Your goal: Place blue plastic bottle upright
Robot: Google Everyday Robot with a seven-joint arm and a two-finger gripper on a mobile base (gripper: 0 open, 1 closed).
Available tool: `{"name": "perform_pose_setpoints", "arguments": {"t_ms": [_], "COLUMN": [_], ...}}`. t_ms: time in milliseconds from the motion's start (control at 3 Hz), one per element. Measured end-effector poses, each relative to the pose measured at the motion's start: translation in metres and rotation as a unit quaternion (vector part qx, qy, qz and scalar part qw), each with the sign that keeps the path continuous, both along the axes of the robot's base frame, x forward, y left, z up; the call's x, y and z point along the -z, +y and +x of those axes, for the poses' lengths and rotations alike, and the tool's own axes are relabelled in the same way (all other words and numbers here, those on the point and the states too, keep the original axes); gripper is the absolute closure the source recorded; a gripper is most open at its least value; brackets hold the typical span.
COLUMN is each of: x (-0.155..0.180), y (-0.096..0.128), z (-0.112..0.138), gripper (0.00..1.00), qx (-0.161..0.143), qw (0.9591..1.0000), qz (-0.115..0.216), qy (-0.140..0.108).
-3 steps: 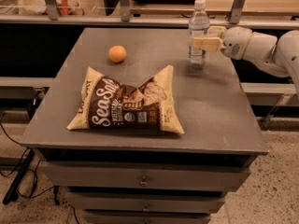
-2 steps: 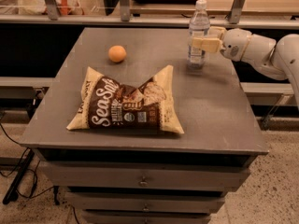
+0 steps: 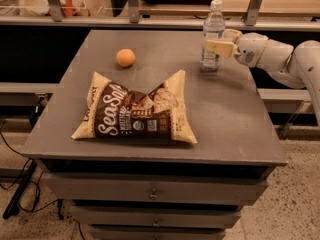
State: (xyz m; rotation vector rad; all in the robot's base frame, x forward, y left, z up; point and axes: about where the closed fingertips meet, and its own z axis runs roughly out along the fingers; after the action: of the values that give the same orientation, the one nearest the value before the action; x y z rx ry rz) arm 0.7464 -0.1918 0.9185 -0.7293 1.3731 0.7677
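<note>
The blue plastic bottle, clear with a pale label and a white cap, stands upright on the grey table near its far right corner. My gripper reaches in from the right at label height. One finger crosses the front of the bottle and the other sits behind it, so the jaws are open around the bottle. The bottle's base rests on the table top.
A brown and cream chip bag lies flat in the middle of the table. An orange sits at the far left. A shelf rail runs behind the table. Drawers are below the front edge.
</note>
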Motion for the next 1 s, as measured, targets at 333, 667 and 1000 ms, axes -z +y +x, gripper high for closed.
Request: {"name": "perform_pose_setpoints", "arguments": {"t_ms": [333,667,1000], "x": [0.0003,-0.0004,-0.0019], "y": [-0.0002,-0.0003,-0.0007], "z": [-0.0005,-0.0017,-0.0025], "gripper": [0.15,0.0,0.0], "qx": [-0.002,-0.004,-0.004], "qw": [1.0,1.0,1.0], "qz": [0.002,0.003,0.001], "qy": [-0.001,-0.002,-0.002]}}
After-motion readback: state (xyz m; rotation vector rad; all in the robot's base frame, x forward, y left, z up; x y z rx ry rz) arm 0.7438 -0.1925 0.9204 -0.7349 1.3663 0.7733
